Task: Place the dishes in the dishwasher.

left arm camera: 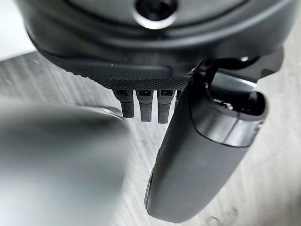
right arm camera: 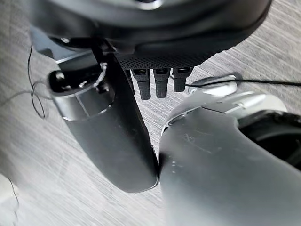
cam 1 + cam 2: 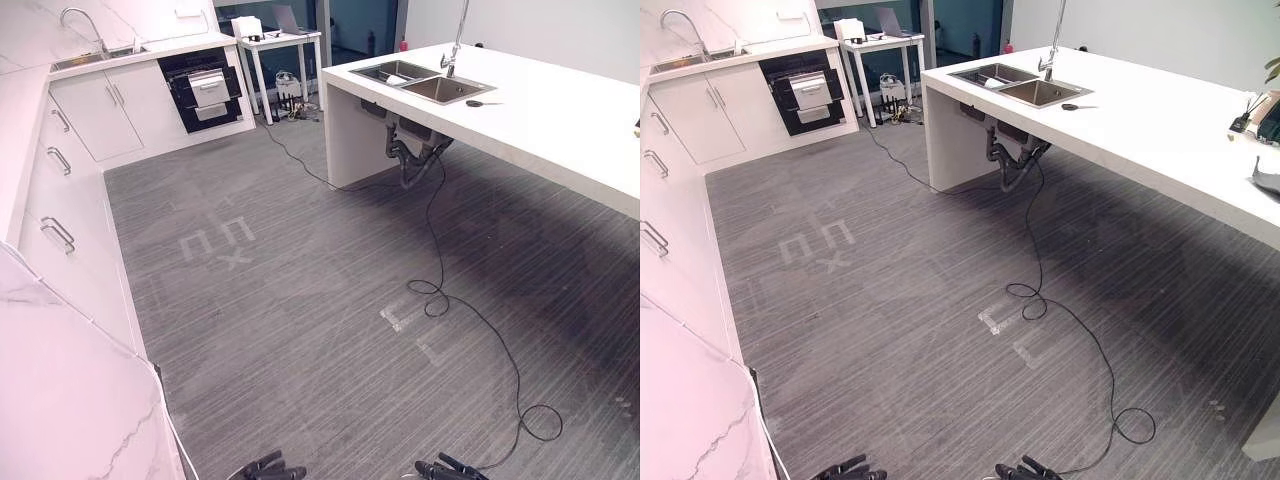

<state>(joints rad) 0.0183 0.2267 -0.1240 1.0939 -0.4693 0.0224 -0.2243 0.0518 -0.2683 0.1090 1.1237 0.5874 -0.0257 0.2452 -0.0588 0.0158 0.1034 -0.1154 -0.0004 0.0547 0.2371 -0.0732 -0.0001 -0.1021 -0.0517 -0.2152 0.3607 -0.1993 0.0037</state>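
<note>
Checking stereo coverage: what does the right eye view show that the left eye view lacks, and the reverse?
Right eye view alone: dark items at the far right of the island counter. Left eye view alone: more of the marble counter at lower left. Both: the open dishwasher, the island's double sink, the small white table, and the left hand and right hand hanging low, holding nothing.

No words, labels or numbers are showing legibly anywhere. The only signs are pale tape marks lying on the grey floor (image 3: pixel 300 300): one group (image 3: pixel 217 240) is forming two open-bottomed box shapes with a small cross just below them, and a second group (image 3: pixel 410 325), near the middle of the floor, is forming two corner brackets beside the black cable.
</note>
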